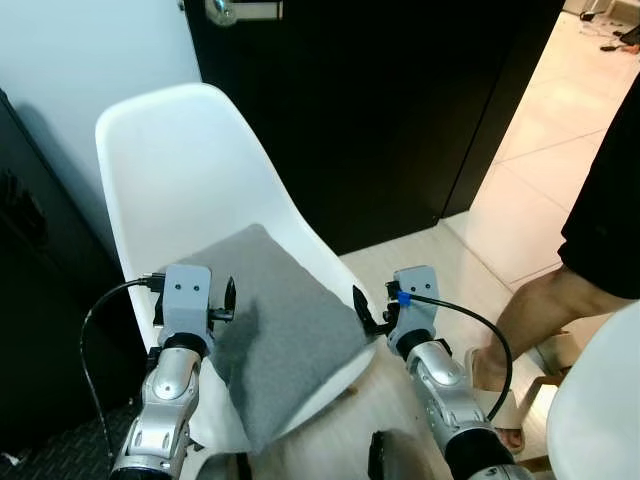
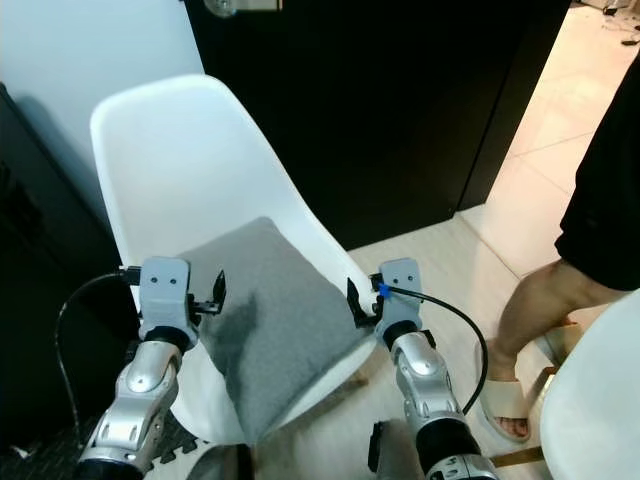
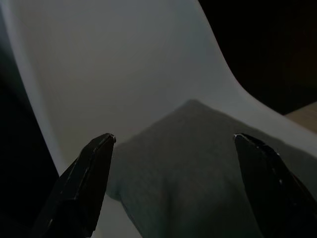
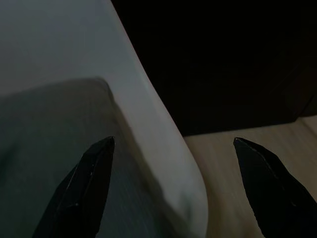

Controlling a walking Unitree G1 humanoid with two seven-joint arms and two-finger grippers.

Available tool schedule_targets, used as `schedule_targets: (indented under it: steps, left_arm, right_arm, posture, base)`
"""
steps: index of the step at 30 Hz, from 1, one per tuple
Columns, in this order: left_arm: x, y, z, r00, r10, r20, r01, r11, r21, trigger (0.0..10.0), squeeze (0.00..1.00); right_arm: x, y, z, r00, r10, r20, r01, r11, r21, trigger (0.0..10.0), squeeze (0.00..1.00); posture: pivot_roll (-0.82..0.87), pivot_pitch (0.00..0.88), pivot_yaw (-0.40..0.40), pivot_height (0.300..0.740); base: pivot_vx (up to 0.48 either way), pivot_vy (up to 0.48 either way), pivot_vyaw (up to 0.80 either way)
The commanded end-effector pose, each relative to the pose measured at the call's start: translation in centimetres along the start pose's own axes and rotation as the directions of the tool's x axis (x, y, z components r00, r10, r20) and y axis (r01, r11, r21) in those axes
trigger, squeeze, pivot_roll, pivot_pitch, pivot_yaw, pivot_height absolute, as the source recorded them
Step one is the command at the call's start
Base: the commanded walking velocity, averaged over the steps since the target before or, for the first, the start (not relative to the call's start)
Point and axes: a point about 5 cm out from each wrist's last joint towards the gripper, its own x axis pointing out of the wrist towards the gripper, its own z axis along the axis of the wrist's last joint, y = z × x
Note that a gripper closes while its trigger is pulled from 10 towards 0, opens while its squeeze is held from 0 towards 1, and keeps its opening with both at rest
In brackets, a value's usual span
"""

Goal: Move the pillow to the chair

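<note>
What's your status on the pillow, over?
Both grippers open: left and right flank the pillow, neither gripping. Pillow lies on the chair seat. Person's leg stands on the right, clear of the arms.

The front corner of the grey pillow [image 1: 275,335] hangs past the seat edge of the white chair [image 1: 180,160], so the seat beneath it is hidden. The chair's legs are covered by the seat and the arms. A person [image 1: 600,230] is cut off by the right edge, with a leg and dark clothing seen. A second white chair [image 1: 600,410] is cropped at the lower right corner. A metal door handle [image 1: 235,10] is clipped by the top edge. Both wrist pictures are dim.
</note>
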Motion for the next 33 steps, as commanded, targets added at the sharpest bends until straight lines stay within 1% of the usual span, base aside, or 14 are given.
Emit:
schedule_targets:
  steps: [1,13,26,29,31,33]
  left_arm:
    - [-0.2,0.0,-0.4,1.000,-0.010,-0.010,0.010,1.000,0.010,10.0,0.00]
    - [-0.2,-0.2,-0.4,1.000,-0.011,-0.009,0.011,1.000,0.007,10.0,0.00]
    - [-0.1,0.1,-0.4,1.000,0.011,-0.009,-0.011,1.000,0.010,10.0,0.00]
    - [-0.2,0.0,-0.5,1.000,0.006,-0.014,-0.006,1.000,0.011,10.0,0.00]
    - [-0.2,-0.1,-0.7,1.000,0.010,-0.024,-0.009,1.000,0.011,10.0,0.00]
    - [-0.3,-0.1,-0.9,0.999,0.021,-0.029,-0.021,1.000,0.005,10.0,0.00]
  right_arm:
    - [-0.2,0.0,0.0,1.000,-0.005,0.011,0.004,1.000,0.018,10.0,0.00]
    - [-0.3,-0.1,0.0,1.000,-0.005,0.015,0.005,1.000,0.015,10.0,0.00]
    - [-0.3,-0.3,-0.2,1.000,-0.010,0.006,0.010,1.000,0.014,10.0,0.00]
    - [-0.3,-0.2,-0.6,1.000,-0.005,-0.017,0.005,1.000,0.023,10.0,0.00]
    - [-0.5,0.0,-1.4,0.998,0.010,-0.067,-0.009,1.000,0.022,10.0,0.00]
    - [-0.6,0.2,-1.8,0.996,0.018,-0.089,-0.017,1.000,0.014,10.0,0.00]
  posture:
    - [0.03,0.091,0.004,0.691]
    - [0.03,0.079,0.006,0.739]
    - [0.03,0.083,0.005,0.740]
    - [0.03,0.082,0.005,0.740]
    - [0.03,0.084,0.005,0.740]
    - [0.03,0.084,0.004,0.740]
  base:
    - [0.000,0.000,0.00]
    - [0.000,0.000,0.00]
    - [0.000,0.000,0.00]
    - [0.000,0.000,0.00]
    - [0.000,0.000,0.00]
    - [0.000,0.000,0.00]
